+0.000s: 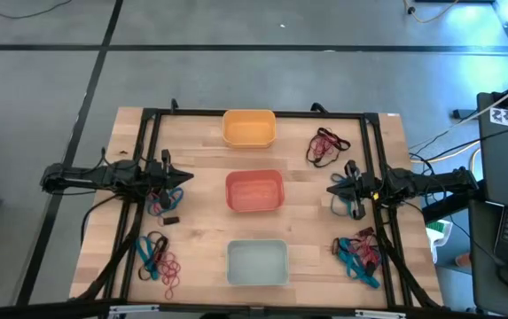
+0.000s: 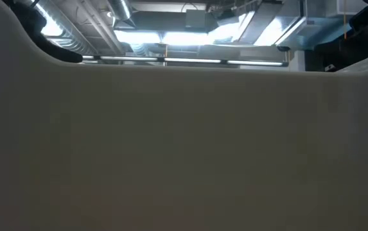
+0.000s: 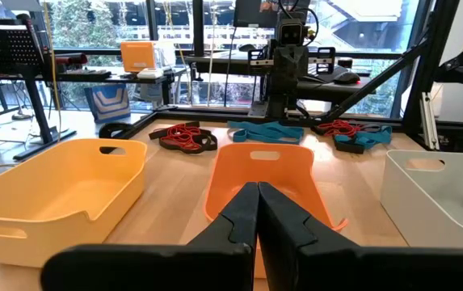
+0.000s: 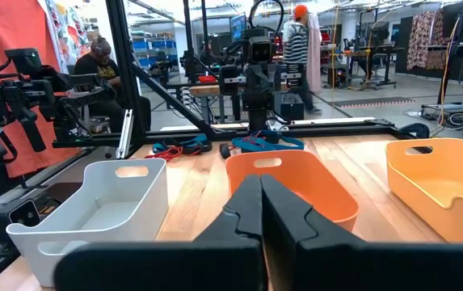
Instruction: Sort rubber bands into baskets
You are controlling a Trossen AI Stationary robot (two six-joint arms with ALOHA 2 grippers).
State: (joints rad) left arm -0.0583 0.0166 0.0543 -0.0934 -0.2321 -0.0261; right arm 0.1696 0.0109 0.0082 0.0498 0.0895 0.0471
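Observation:
Three baskets stand in a row down the table's middle: yellow-orange [image 1: 250,128] at the far side, red-orange [image 1: 254,190] in the centre, pale [image 1: 257,262] at the near side. Rubber bands lie in loose heaps on the wood: far right [image 1: 326,147], near right [image 1: 360,252], near left [image 1: 160,259], and smaller clumps under each arm [image 1: 159,204] [image 1: 351,206]. My left gripper [image 1: 185,177] is shut, level, left of the red-orange basket [image 3: 267,174]. My right gripper [image 1: 332,188] is shut, level, right of that basket [image 4: 292,182]. Neither holds anything.
A black frame [image 1: 262,113] runs around the table's far edge and sides. A small black piece [image 1: 171,220] lies near the left arm. A pale wall [image 2: 184,147] close to the camera fills the low view. People [image 4: 300,40] show in the room beyond.

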